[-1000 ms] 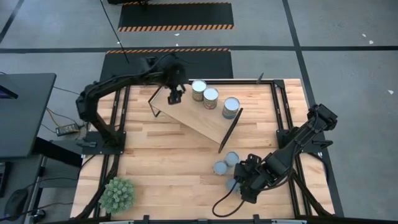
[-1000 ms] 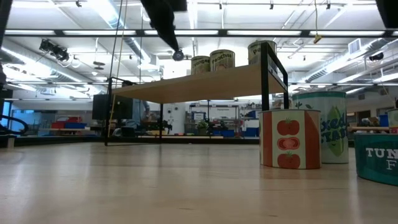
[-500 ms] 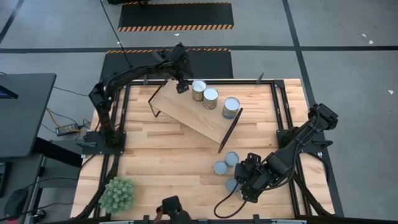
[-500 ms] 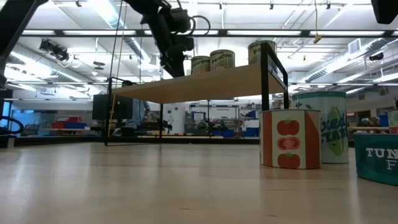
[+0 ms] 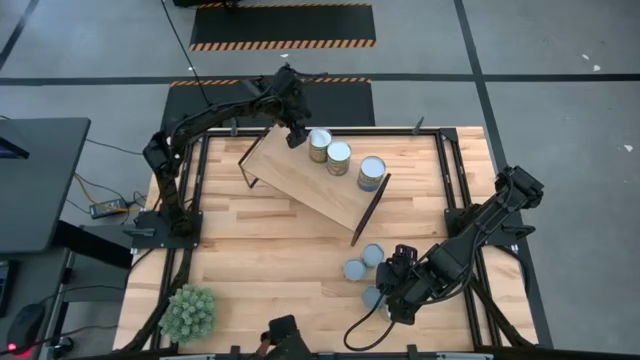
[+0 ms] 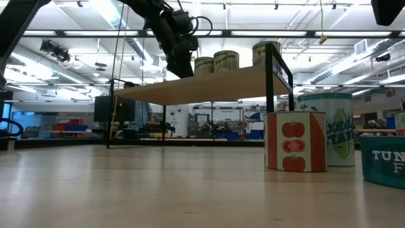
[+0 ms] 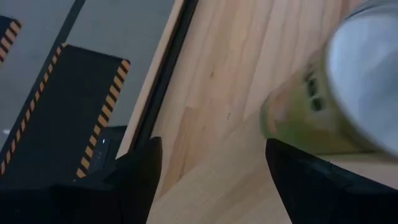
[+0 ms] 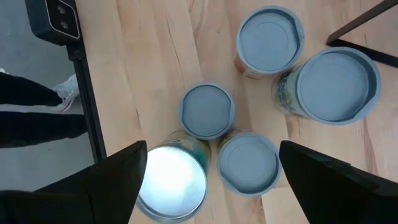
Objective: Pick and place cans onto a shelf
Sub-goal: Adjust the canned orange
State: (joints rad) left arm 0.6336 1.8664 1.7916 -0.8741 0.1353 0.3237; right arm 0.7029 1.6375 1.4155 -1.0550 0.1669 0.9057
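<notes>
3 cans [image 5: 340, 158] are seen standing on the shelf [image 5: 300, 180], a light-wood board on thin black legs set diagonally across the far part of the table [image 5: 260, 260]. In the high view, 2 of them are placed side by side near the shelf's far edge and the 3rd [image 5: 371, 172] is set apart, close to the shelf's right end.

In the right wrist view, 5 more cans are shown on the tabletop, grouped close together: 4 with blue-grey tops [image 8: 206, 111] and 1 with a bright silver top [image 8: 171, 183]. In the low view, a tomato-labelled can [image 6: 295, 141] is seen on the table below the shelf's right end, with a green-labelled one [image 6: 335, 130] just behind it.

The left gripper [image 5: 296, 138] is held above the shelf's far left corner, just beside the nearest shelf can [image 7: 339, 93]; its fingers [image 7: 140, 171] are spread apart and nothing is held between them. The right gripper [image 5: 388, 285] is positioned over the cluster of cans at the near right of the table, with its fingers [image 8: 121, 171] wide apart and nothing gripped.

A spiky green plant ball [image 5: 189, 311] is placed at the table's near left corner. A person's legs and shoe [image 8: 37, 106] are visible on the floor beyond the table edge in the right wrist view.
</notes>
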